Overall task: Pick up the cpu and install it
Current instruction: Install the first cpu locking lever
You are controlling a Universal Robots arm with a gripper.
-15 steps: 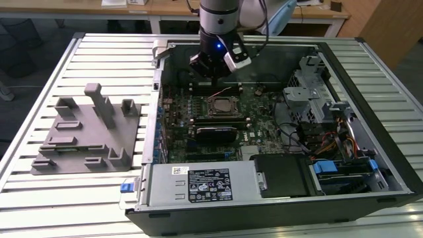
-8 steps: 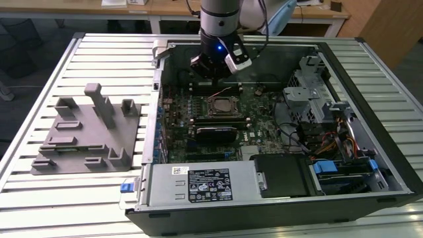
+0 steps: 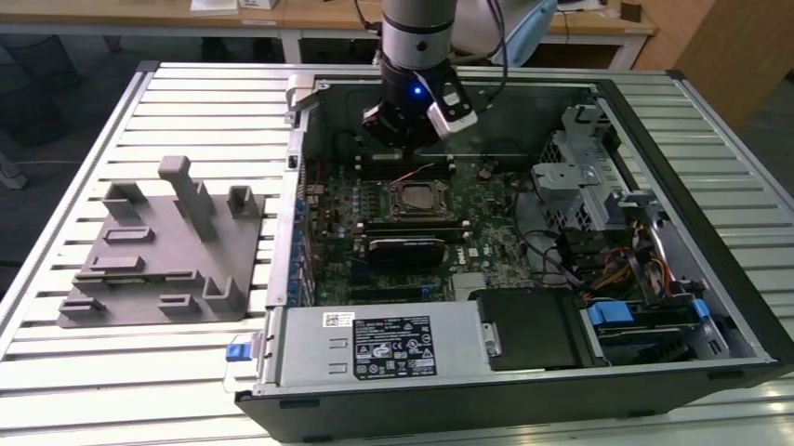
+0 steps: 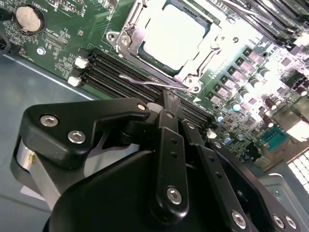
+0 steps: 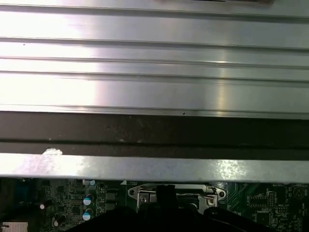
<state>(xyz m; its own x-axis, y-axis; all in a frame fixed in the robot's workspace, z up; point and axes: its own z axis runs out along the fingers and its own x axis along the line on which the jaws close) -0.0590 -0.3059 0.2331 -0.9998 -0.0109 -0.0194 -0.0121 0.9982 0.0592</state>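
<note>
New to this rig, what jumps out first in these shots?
The open computer case lying on the slatted metal table, with the arm's gripper lowered inside over the green motherboard. In the second wrist view, the cpu sits bright and silvery in its socket frame, just beyond the gripper. On the exterior view's left, a grey plastic fixture with upright blocks stands beside the case.
</note>
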